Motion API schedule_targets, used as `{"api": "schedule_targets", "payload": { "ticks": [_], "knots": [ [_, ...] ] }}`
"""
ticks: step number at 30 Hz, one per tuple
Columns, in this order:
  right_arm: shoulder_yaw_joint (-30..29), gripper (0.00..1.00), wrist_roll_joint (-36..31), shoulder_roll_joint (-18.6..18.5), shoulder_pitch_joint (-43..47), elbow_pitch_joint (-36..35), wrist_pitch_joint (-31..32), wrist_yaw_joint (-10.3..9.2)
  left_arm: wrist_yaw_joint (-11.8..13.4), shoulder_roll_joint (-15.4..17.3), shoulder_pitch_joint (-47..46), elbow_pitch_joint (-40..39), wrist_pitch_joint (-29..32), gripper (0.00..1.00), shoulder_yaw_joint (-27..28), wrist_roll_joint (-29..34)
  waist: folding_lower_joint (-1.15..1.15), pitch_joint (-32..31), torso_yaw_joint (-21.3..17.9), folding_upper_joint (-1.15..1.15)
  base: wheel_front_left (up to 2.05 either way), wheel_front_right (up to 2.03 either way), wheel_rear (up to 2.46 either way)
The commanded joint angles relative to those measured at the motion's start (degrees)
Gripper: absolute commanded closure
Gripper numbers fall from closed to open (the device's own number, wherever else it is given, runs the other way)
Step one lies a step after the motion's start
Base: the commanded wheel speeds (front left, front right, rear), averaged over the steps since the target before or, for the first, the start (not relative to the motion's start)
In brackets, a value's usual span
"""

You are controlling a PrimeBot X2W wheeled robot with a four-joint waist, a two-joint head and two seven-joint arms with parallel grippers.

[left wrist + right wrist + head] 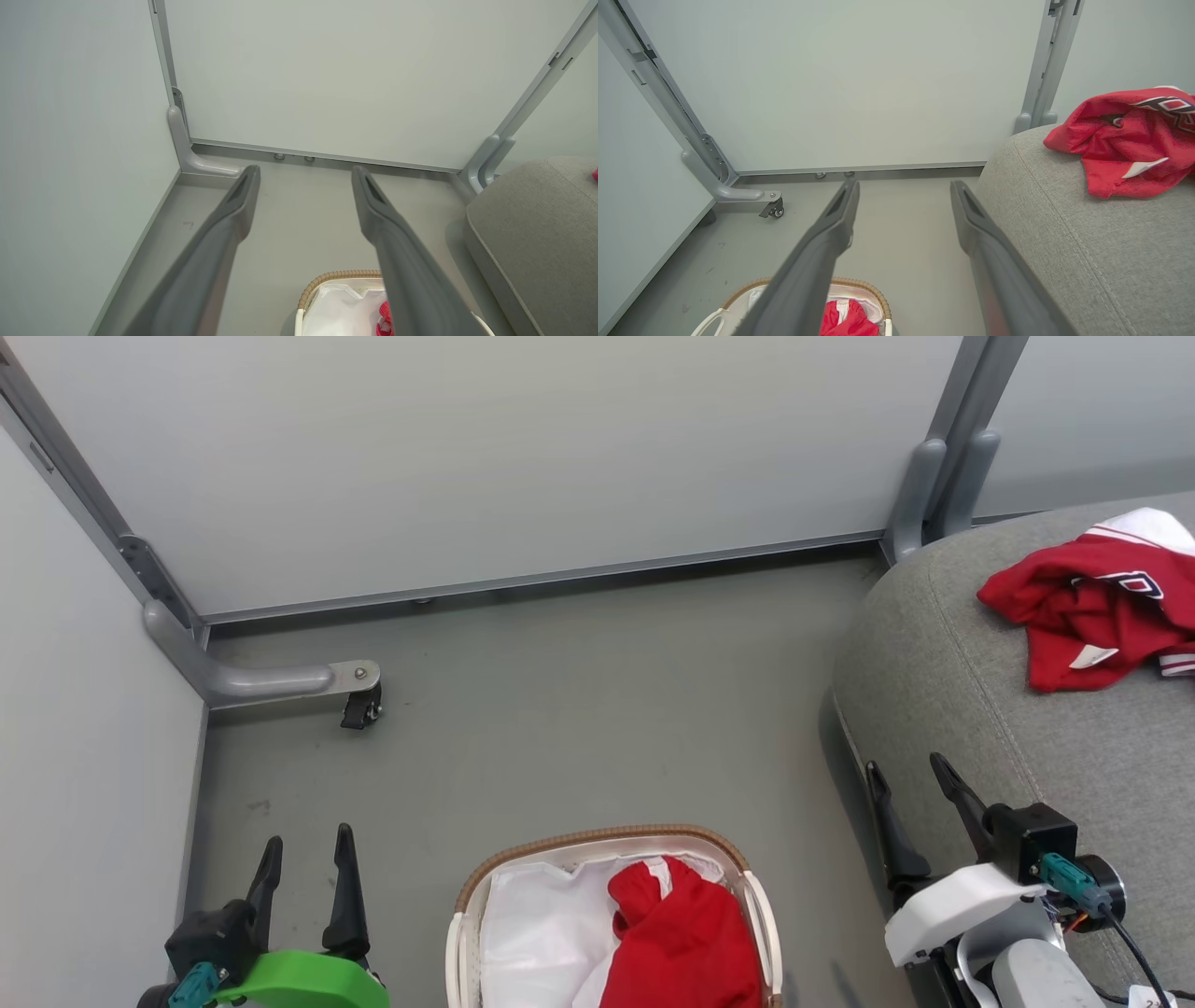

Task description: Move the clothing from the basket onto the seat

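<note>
Head view puts the left gripper low at the left, its two dark fingers spread wide with nothing between them, hovering over bare floor just beside the basket. The right gripper is likewise fully spread and empty, its fingers hanging by the rounded edge of the seat, between basket and cushion. Between the two arms, the basket holds a red garment, bunched toward its right side on top of a white liner sheet. Farther out, a second red garment lies crumpled on the seat, well back from the cushion's edge. By my reading the task is about half done: one piece is on the seat, one is left to lift out, and no grasp has begun. Room looks generous: the floor ahead runs open up to the wall panels, and the only snag there is a castered panel foot, well apart from the basket. Tighter spots are the basket's woven rim and the seat's flank close to the right arm. The cushion offers plenty of bare grey surface nearer than the garment already there.
</note>
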Motion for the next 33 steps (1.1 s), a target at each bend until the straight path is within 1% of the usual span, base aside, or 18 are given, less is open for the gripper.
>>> {"api": "schedule_targets", "payload": {
  "ticks": [1,8,21,30,33],
  "knots": [
    [-0.3,0.0,0.05,-0.22,1.09,-0.21,-0.04,-0.06,0.15,0.07,0.96,-0.16,-0.03,0.0,0.12,0.16,0.0,-0.1,-0.03,0.0,0.0,0.0,0.0],
    [-0.67,0.0,-0.49,-0.2,1.48,-1.24,-0.04,-0.06,0.07,0.06,0.96,0.0,-0.03,0.0,-0.02,0.24,0.0,-0.46,-0.07,0.0,0.0,0.0,0.0],
    [-0.17,0.0,-0.19,-0.2,1.48,-1.01,-0.04,-0.06,-0.1,0.06,0.63,0.16,-0.03,0.0,0.04,0.8,0.0,-0.4,-0.19,0.0,0.0,0.0,0.0],
    [-0.56,0.0,-0.98,-0.2,0.24,-1.48,-0.04,-0.06,-0.27,0.06,-0.68,0.07,-0.03,0.0,-1.05,1.48,0.0,0.77,-0.76,0.0,0.0,0.0,0.0],
    [-0.91,0.0,-1.27,-0.2,-0.58,-1.78,-0.04,-0.06,-0.39,0.06,-1.94,0.26,-0.03,0.0,-1.9,0.69,0.0,1.75,-1.19,0.0,0.0,0.0,0.0]
  ]
}}
